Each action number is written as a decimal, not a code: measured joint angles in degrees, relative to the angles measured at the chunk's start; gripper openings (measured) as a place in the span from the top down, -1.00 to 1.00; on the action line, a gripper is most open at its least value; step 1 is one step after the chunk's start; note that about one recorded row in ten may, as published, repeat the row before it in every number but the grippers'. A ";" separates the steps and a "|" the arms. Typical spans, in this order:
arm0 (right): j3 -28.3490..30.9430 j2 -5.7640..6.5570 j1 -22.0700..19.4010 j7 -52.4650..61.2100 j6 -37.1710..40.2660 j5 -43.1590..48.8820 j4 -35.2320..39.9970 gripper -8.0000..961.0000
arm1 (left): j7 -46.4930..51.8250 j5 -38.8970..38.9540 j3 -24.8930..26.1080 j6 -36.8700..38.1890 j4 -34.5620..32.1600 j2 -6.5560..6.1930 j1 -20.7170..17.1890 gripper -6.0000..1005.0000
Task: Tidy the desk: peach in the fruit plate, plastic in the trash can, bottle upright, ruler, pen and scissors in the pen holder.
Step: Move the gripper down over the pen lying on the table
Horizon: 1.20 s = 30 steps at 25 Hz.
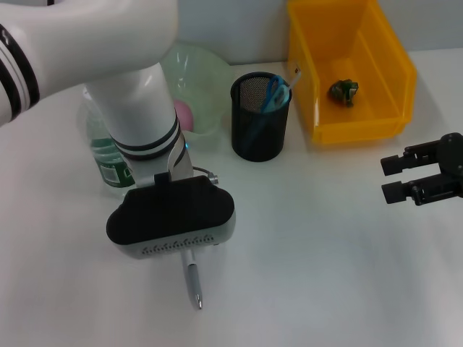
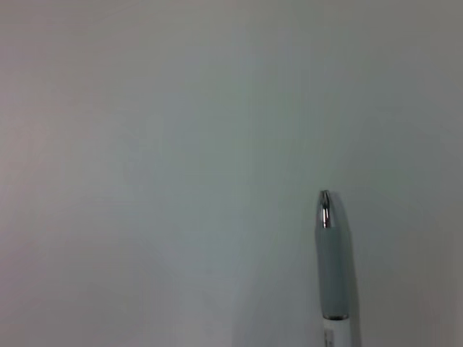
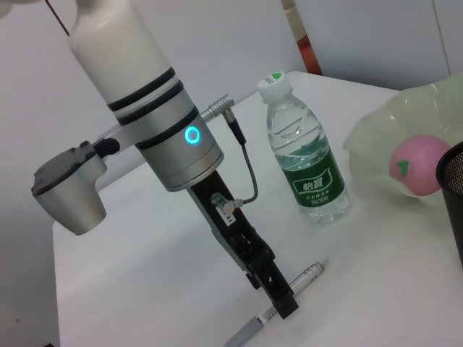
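Note:
A grey-and-white pen (image 1: 194, 282) lies on the white table, poking out from under my left arm's wrist housing (image 1: 170, 220). The right wrist view shows my left gripper (image 3: 283, 307) down at table level on the pen (image 3: 309, 272). In the left wrist view only the pen's tip (image 2: 325, 210) shows. The bottle (image 1: 107, 155) stands upright behind that arm. A pink peach (image 1: 182, 114) sits in the pale green fruit plate (image 1: 206, 69). Blue scissors (image 1: 275, 92) stand in the black mesh pen holder (image 1: 259, 130). Crumpled plastic (image 1: 343, 91) lies in the yellow bin (image 1: 391, 72). My right gripper (image 1: 394, 178) hangs open at the right.
A pale strip with an orange tip (image 1: 295, 72) leans out of the pen holder; I cannot tell whether it is the ruler. The left arm's cable (image 3: 249, 170) loops beside its wrist. Bare table lies between the pen and the right gripper.

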<state>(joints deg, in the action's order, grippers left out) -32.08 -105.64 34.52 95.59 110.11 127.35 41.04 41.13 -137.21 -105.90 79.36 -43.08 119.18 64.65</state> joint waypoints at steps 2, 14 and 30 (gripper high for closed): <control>0.00 0.00 0.00 -0.01 0.01 0.00 0.00 -0.48 | 0.49 0.01 -0.18 -0.14 0.02 0.00 -0.05 -0.50; -0.08 0.00 0.19 -0.14 0.00 -0.01 0.01 -0.48 | 3.01 0.11 -1.26 -0.15 0.02 0.00 -0.48 -0.50; -0.72 0.00 0.28 -0.15 -0.07 0.01 0.00 -0.48 | 3.84 0.80 -2.38 -0.57 0.39 0.00 -0.98 -0.35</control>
<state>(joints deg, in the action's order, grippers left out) -32.80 -105.64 34.80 95.44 110.04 127.36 41.04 44.97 -136.41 -108.28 78.79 -42.69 119.18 63.67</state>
